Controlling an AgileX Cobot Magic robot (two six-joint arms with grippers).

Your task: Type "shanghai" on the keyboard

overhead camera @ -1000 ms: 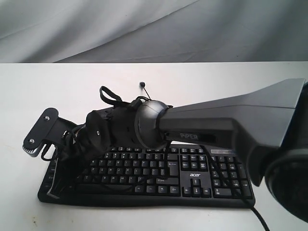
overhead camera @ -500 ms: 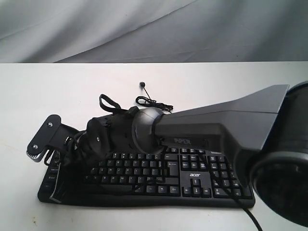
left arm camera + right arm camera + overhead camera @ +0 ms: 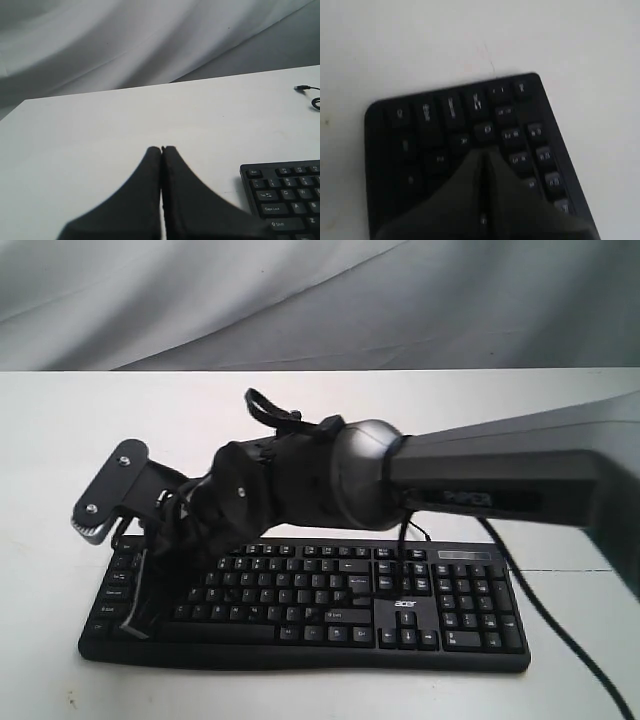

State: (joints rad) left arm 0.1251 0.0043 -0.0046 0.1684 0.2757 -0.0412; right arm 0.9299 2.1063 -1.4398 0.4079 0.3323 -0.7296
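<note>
Keyboard: likely stiff, light plastic, so tap from above with no grasp needed. Right gripper is pressed together over its left end. Left gripper is pressed together too.

In the exterior view's centre left, the right arm covers the upper-left keys of the keyboard. In the right wrist view the legends are blurred past reading, and the right gripper hides the key under its tips. The left wrist frame crops the keyboard and the cable.

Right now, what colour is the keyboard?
The keyboard is black with white lettering, best seen in the exterior view.
</note>
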